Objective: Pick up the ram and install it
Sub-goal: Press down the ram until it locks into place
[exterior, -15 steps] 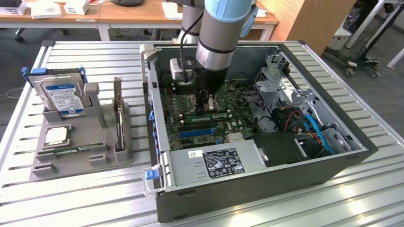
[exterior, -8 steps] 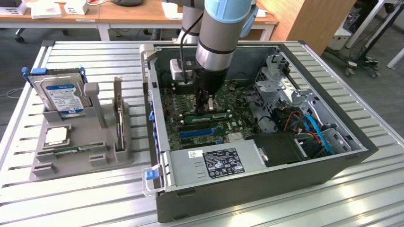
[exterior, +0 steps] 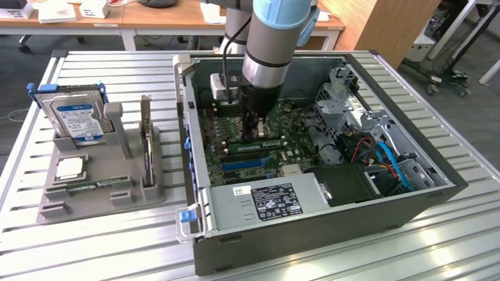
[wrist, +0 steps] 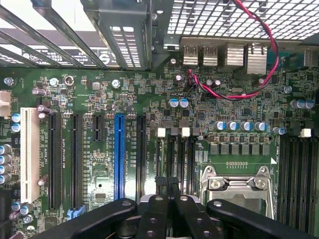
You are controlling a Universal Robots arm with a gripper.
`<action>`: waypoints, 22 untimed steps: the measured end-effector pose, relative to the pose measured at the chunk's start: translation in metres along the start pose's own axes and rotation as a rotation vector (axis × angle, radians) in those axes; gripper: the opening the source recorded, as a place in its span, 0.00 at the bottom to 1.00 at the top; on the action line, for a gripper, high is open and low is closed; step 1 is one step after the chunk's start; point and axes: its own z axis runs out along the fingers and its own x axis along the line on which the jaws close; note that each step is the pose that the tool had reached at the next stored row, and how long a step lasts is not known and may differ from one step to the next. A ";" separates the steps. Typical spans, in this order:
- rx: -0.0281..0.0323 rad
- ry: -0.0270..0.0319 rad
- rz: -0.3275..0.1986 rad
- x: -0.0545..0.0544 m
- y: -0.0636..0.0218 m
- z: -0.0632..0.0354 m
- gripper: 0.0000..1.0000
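Ram [exterior: 263,140] sits edge-down inside the open computer case [exterior: 437,193], just under your end effector [exterior: 254,130], lying along the memory slots of the motherboard [exterior: 234,132] beside the blue expansion slot [exterior: 246,163]. Your end effector is closed, its fingers [wrist: 164,204] pressed together over the top of the stick; you can judge that this is a push to seat it rather than a carry, since the stick already lies low in the slot line. From the wrist view you see the fingers meeting directly above the black memory slots [wrist: 174,159], next to the processor socket [wrist: 237,184], so the arm is lined up square with the slot's length.

On the surface [exterior: 102,234], well apart on the exterior view's left, the grey holder [exterior: 86,193] keeps the parts upright and separated: the hard drive [exterior: 76,120], the tall expansion card [exterior: 146,140], and a second green stick [exterior: 93,186] lying low at its front.
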 end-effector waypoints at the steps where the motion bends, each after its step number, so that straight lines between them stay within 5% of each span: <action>1: 0.0001 -0.0003 0.000 0.000 0.0000 0.0001 0.10; 22: 0.0002 -0.0002 0.000 0.000 -0.0001 0.0010 0.10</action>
